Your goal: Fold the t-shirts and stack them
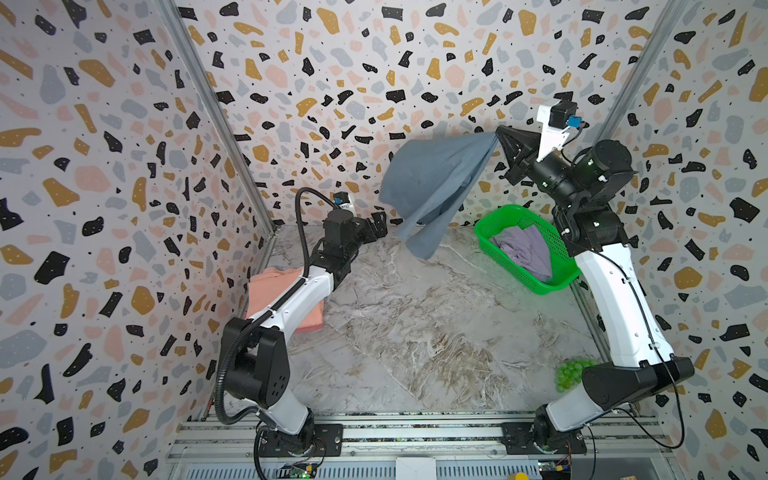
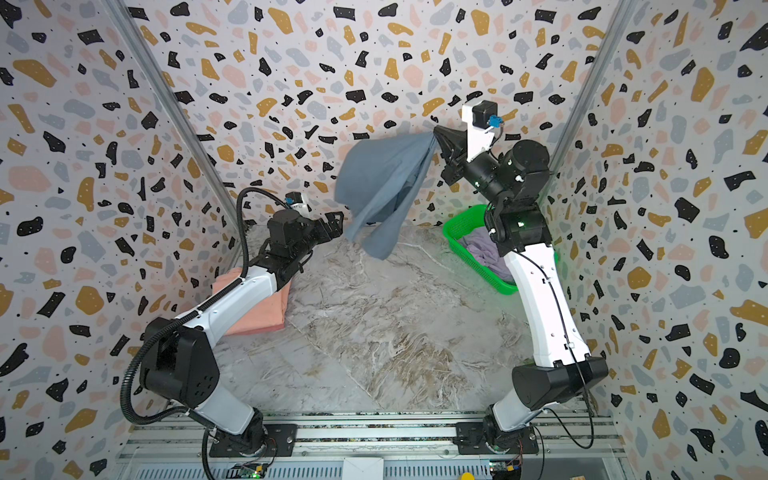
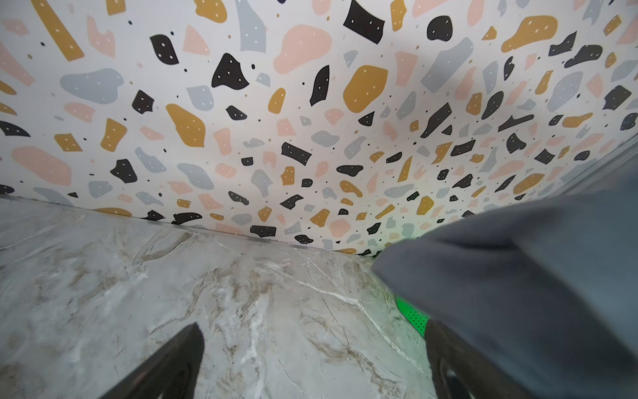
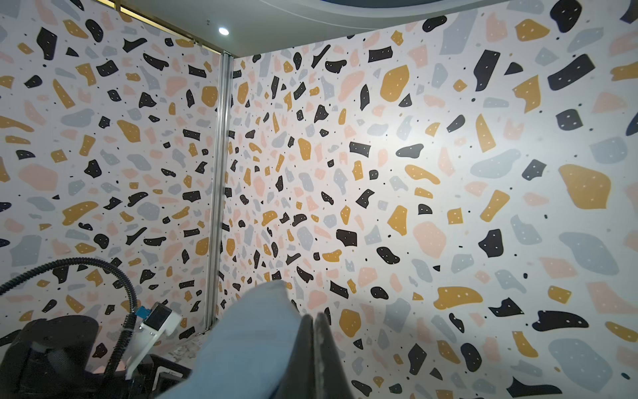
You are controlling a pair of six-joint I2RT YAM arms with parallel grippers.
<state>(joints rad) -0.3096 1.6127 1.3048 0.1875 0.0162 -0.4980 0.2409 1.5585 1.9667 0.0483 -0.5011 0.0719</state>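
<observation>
Right under the right wrist lens, the right gripper [image 4: 315, 319] is pressing its fingers [image 4: 303, 345] tightly together, and a fold of the slate-grey t-shirt [image 4: 255, 338] is bunching against one side of them. In both top views this gripper [image 1: 498, 135] [image 2: 435, 135] is pinching the shirt by one edge high above the marble table [image 1: 415, 332]. The cloth [image 1: 432, 178] [image 2: 382, 178] is hanging down and away from the fingertips in a loose, twisted drape. Its lowest corner is dangling clear of the tabletop.

The left gripper [image 1: 379, 222] [image 2: 332, 222] is hovering low with its fingers spread wide and holding nothing. In the left wrist view, bare marble is showing between the two dark fingers [image 3: 172, 362]. The hanging slate cloth [image 3: 518, 276] is passing behind the other finger, though whether it is touching cannot be told.

Behind the left fingers, under that arm's forearm, the salmon-pink t-shirt [image 1: 270, 286] [image 2: 266, 311] is lying folded on the table. Well below the right fingers, the lilac t-shirt [image 1: 525, 249] [image 2: 484, 249] is lying crumpled inside the green basket [image 1: 515, 212] [image 2: 465, 222], which is sitting at the table's edge beside the right arm.
</observation>
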